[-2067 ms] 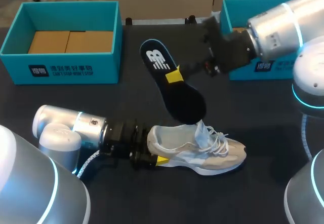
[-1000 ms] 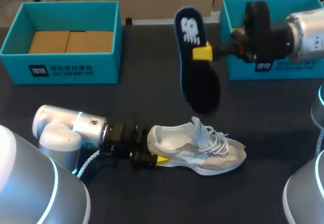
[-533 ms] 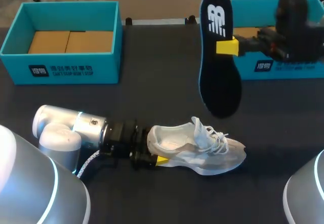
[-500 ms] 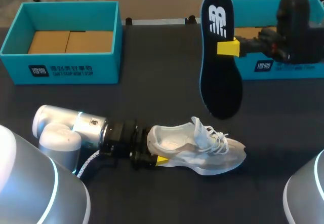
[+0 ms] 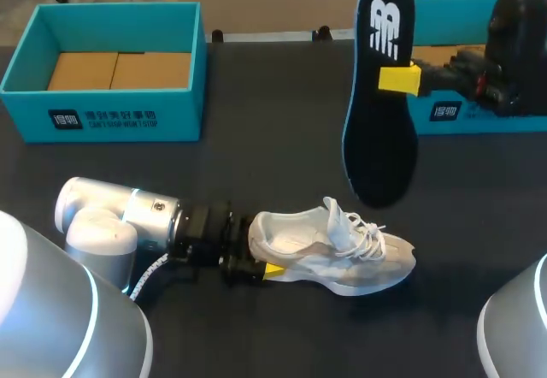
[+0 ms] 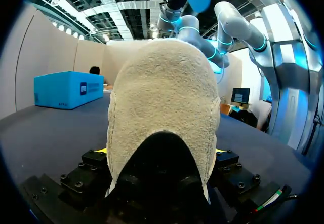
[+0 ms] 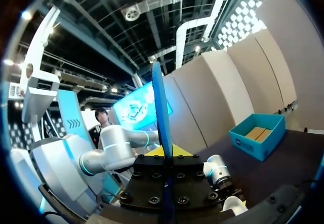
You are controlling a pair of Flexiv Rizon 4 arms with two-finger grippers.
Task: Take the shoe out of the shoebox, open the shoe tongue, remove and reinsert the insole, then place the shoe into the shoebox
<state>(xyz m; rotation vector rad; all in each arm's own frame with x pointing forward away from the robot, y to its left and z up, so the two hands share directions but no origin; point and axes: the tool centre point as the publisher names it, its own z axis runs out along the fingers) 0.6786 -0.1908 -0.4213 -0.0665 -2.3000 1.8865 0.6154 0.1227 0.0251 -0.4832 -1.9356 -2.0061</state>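
A light grey sneaker (image 5: 333,250) lies on its sole on the dark table, toe pointing right. My left gripper (image 5: 259,256) lies low on the table behind it, shut on the heel; in the left wrist view the heel (image 6: 162,117) fills the gap between the fingers. My right gripper (image 5: 399,79) is shut on a dark insole (image 5: 380,121) with a blue rim and white logo, holding it upright in the air above and right of the shoe. The right wrist view shows the insole (image 7: 161,127) edge-on, rising from my right gripper (image 7: 166,153).
A teal shoebox (image 5: 111,117) with a cardboard liner stands at the back left. A second teal box (image 5: 444,113) at the back right is partly hidden behind my right arm. Bare dark table lies between the boxes and in front of the shoe.
My right gripper has carried the insole up and to the right, away from the shoe, turning it more upright. The left arm and the shoe have stayed still.
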